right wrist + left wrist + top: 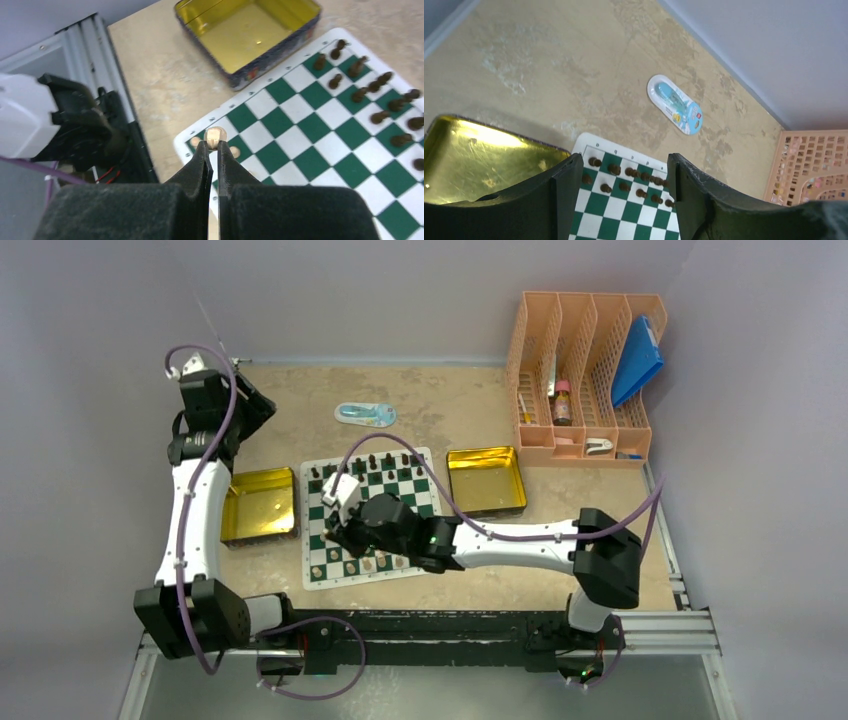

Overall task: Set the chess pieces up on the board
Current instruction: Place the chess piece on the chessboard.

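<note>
The green-and-white board (372, 525) lies mid-table. Dark pieces (372, 464) stand in its two far rows; they also show in the left wrist view (624, 179) and the right wrist view (380, 95). Several cream pieces (352, 565) stand along its near edge. My right gripper (215, 142) is shut on a cream piece (215, 135) and holds it over the board's near left corner (200, 135), where two more cream pieces (233, 151) stand. In the top view the right gripper (335, 533) is over the board's left side. My left gripper (624, 172) is open and empty, high above the table's far left.
A gold tray (258, 505) sits left of the board and another gold tray (486, 480) right of it. A blue-and-white packet (365, 414) lies beyond the board. A peach file rack (585, 375) with a blue folder stands at the far right.
</note>
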Controlling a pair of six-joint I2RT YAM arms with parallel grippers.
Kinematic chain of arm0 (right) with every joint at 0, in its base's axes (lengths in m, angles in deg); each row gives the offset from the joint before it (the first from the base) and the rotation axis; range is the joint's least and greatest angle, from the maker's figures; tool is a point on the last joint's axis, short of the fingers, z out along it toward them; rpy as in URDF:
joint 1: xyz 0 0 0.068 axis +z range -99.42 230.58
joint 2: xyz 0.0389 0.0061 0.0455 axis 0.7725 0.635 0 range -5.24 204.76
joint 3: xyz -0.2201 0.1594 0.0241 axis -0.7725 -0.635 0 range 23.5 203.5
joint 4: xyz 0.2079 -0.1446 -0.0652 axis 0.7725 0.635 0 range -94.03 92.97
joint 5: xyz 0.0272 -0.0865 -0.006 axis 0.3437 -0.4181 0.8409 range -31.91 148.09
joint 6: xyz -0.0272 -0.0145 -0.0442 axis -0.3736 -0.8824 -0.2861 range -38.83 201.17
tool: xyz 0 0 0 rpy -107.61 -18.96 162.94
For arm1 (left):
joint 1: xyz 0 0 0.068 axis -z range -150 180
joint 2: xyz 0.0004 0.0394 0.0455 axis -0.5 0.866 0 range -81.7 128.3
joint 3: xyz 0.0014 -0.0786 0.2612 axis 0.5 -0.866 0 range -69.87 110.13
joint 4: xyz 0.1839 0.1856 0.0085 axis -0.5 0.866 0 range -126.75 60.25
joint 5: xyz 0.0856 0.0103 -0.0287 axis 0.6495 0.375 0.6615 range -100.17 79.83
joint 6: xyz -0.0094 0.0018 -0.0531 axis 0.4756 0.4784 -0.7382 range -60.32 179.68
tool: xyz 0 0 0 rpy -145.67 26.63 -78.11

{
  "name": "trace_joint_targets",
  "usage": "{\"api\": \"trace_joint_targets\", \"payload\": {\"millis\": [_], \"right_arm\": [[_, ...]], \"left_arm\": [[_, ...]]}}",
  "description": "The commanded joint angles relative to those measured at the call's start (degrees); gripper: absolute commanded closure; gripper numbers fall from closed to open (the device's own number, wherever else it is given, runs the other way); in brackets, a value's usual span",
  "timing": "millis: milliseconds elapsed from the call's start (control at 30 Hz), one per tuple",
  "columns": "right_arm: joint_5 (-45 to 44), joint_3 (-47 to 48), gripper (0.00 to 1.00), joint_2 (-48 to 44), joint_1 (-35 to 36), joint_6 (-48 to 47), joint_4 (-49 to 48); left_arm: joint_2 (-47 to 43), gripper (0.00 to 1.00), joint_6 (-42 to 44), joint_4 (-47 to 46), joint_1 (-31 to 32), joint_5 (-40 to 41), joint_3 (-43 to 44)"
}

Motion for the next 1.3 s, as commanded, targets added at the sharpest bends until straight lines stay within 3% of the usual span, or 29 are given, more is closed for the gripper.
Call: {"api": "trace_joint_targets", "payload": {"millis": [0,200,467,733,1267], "right_arm": [[0.68,4.88,1.0,2.28,1.76,2.17,7.59],[-1.03,8.0,1.0,7.34,3.59,2.87,10.99],[-3.69,8.73,1.0,11.24,5.2,1.96,10.7],[-3.23,10.01,1.0,14.55,6.01,2.15,9.97],[-6.09,12.35,1.0,18.69,6.11,2.58,11.06]], "left_arm": [[5.7,0.38,6.42,5.39,-0.22,2.64,11.02],[8.74,0.37,6.78,10.14,-1.23,-1.63,18.45],[3.11,0.37,4.37,7.34,-1.73,-1.85,16.2],[-4.1,0.37,1.75,3.08,-1.7,5.53,11.88],[-3.91,0.37,0.27,4.12,-1.65,5.6,11.91]]}}
